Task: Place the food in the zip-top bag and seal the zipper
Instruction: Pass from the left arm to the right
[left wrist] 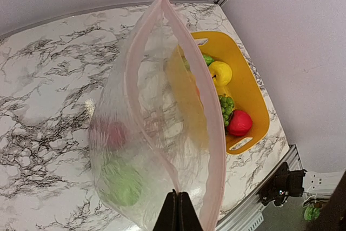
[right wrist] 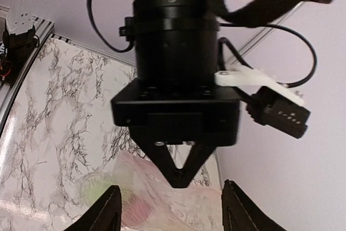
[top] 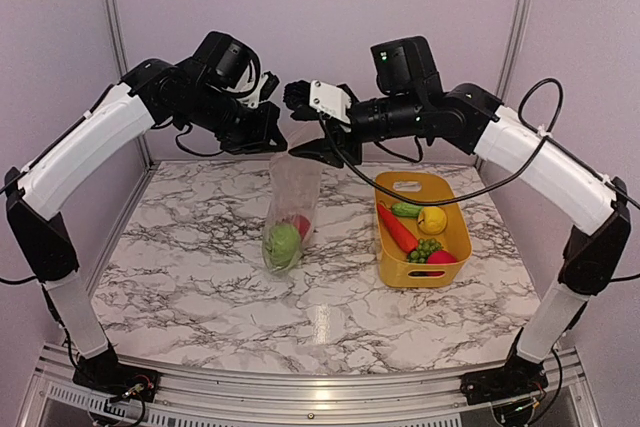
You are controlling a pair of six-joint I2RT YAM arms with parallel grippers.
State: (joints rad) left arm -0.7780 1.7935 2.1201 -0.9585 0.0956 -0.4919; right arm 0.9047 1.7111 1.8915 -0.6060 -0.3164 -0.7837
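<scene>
Our left end effector (left wrist: 177,210) was fully closed. It pinched the zip-top bag (left wrist: 151,150) at one end of its mouth, right on the zipper (left wrist: 220,133), so the bag hung down from it. Whether the bottom touched the surface (top: 200,277) or hung just over it, we could not tell. Our right end effector (right wrist: 171,187) stood partly open with nothing in it, just beside the left one and near the top of the bag. The mouth gaped in a long oval, and inside the bag lay a green apple (left wrist: 123,183) and a red piece (left wrist: 111,132) that we could not name through the crinkled film. The lemon (left wrist: 220,72), grapes (left wrist: 226,106), red apple (left wrist: 239,123), cucumber (top: 405,210) and red pepper (top: 397,229) lay in the yellow basket (left wrist: 250,87), near the bag on its right. We judged the bag light, soft and slippery, so it would fold or swing when pushed. It was best taken at the stiffer zipper strip, for example at the free far end, to hold the mouth open. The toy pieces looked light, hard and smooth, and the round ones could slip out of a grip. There was open room in front of the bag and basket, but the two wrists were close together and the side wall (left wrist: 303,52) stood near the basket.
</scene>
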